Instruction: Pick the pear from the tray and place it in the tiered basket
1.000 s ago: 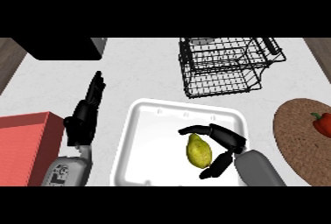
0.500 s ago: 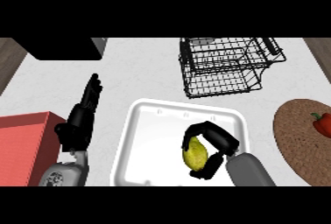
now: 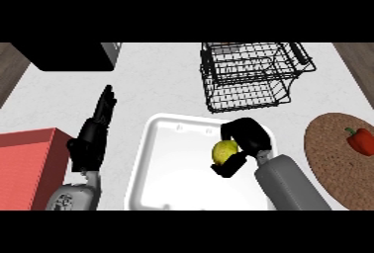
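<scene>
- The pear is small, rounded and yellow-green. The black right hand curls round it and covers its far and right sides. It shows over the right part of the tray; whether it touches the tray's floor cannot be told.
- The tray is white and rectangular, with rounded corners and a raised rim. It lies flat on the tabletop, near the middle.
- The tiered basket is black wire. It stands upright, just beyond and slightly right of the tray, apart from it.

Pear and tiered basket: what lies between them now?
In the head view, the curled fingers of the right hand round the pear, then the tray's far rim, then a narrow strip of white counter before the tiered basket.
</scene>
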Motion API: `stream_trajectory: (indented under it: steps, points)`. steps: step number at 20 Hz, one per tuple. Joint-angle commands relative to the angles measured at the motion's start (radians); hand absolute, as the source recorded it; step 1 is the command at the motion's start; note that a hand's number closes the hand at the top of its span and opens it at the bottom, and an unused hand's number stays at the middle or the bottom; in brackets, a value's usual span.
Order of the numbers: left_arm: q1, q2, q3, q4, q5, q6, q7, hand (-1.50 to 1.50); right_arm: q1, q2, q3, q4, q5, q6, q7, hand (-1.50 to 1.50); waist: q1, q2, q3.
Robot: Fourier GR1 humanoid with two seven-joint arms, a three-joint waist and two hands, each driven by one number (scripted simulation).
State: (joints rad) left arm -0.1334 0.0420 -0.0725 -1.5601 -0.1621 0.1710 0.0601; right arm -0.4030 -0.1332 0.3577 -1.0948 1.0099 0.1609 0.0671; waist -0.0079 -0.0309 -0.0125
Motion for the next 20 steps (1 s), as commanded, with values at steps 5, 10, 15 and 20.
stream_trajectory:
  steps: [5,10,15,20]
  points:
    - [0.008,-0.007,-0.001,-0.013,-0.008,0.015,0.008,0.0,-0.123,0.129,0.084,-0.167,0.275,0.119,0.64,1.5,-0.01,0.012,0.009]
    - [-0.026,-0.006,0.009,0.008,0.002,0.005,0.007,0.0,-0.189,0.132,0.131,-0.464,0.253,0.32,0.868,1.5,-0.017,0.015,0.011]
    - [-0.023,-0.01,0.017,0.039,0.007,0.006,-0.02,0.0,-0.372,0.133,0.048,-0.659,0.176,0.535,1.004,1.5,-0.001,0.022,0.011]
    - [0.052,-0.003,-0.004,0.011,0.006,-0.015,-0.076,0.0,-0.508,0.133,-0.098,-0.746,0.102,0.712,1.055,1.5,0.006,0.02,0.011]
